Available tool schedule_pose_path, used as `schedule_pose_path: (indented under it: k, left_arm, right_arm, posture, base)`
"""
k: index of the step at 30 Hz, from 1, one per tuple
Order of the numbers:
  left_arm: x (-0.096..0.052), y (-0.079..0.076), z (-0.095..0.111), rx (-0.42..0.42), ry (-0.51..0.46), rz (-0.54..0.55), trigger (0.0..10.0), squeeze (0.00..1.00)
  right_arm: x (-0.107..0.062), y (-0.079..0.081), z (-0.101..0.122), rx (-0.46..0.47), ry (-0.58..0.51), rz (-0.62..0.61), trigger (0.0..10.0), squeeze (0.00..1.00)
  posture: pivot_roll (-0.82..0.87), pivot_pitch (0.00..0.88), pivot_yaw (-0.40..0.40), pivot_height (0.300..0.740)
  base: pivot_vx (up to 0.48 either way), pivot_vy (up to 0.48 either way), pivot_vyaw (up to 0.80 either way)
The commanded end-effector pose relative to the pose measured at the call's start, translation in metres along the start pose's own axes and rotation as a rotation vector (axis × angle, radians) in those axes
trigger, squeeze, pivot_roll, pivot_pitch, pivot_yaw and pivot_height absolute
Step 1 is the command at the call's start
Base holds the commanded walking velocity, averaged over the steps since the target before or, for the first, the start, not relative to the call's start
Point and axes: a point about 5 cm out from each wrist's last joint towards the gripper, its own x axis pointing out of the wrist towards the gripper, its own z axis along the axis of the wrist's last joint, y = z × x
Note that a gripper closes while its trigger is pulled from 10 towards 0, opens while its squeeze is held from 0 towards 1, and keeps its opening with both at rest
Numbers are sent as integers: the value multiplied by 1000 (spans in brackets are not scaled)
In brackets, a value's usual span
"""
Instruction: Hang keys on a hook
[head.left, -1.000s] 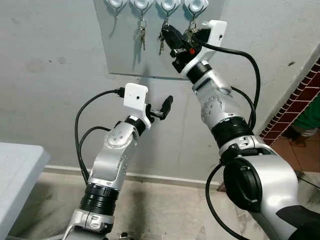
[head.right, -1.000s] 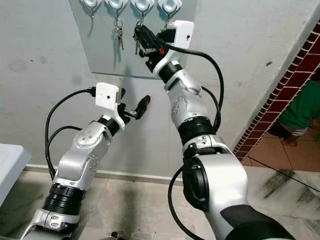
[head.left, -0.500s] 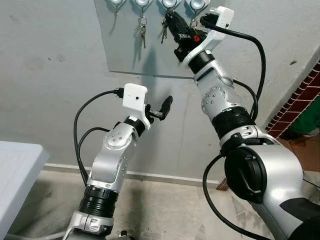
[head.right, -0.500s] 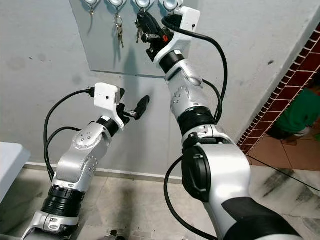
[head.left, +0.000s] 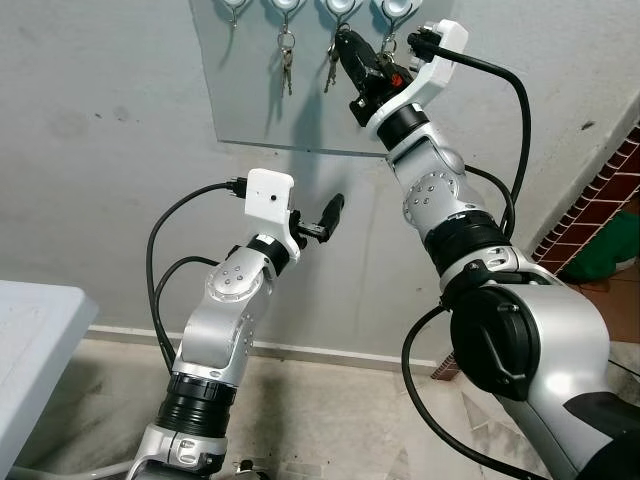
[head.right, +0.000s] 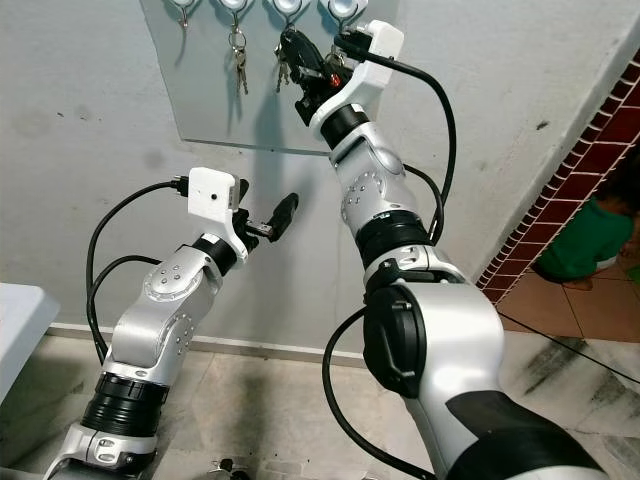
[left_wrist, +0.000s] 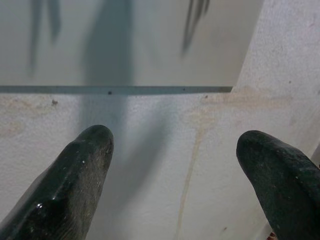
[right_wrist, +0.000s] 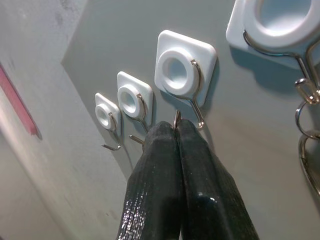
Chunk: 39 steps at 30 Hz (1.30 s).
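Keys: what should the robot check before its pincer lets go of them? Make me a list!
1. Right pincer shut on the keys: ok, metal shows between its tips.
2. Tips right by the hook: ok.
3. Key ring over the hook's curl: cannot tell, the fingers hide it.
4. Other keys on the next hook hang apart: ok.
5. Left pincer open, out of the way below the board: ok.
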Motion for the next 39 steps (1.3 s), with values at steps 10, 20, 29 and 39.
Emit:
schedule_pose_path:
  k: [10, 20, 29, 39]
  left_arm:
    - [-2, -2, 2, 4, -6, 4, 10000, 0]
    - [-3, -1, 3, 4, -8, 10, 10000, 0]
    - [-3, -2, 2, 2, -7, 11, 10000, 0]
    - [-4, -3, 2, 1, -8, 12, 10000, 0]
  right_arm:
    - [8, 11, 4, -6, 6, 58, 10000, 0]
    - [9, 11, 3, 19, -2, 40, 10000, 0]
    - [11, 10, 7, 66, -11, -6, 10000, 0]
    - [13, 10, 8, 144, -27, -13, 10000, 0]
  posture:
    - [-31, 119, -12, 732]
    - [-26, 119, -14, 732]
    - [-23, 117, -16, 732]
    - [-23, 118, -18, 732]
  base:
    - [0, 0, 0]
    - [0, 0, 0]
    - [0, 0, 0]
    - [0, 0, 0]
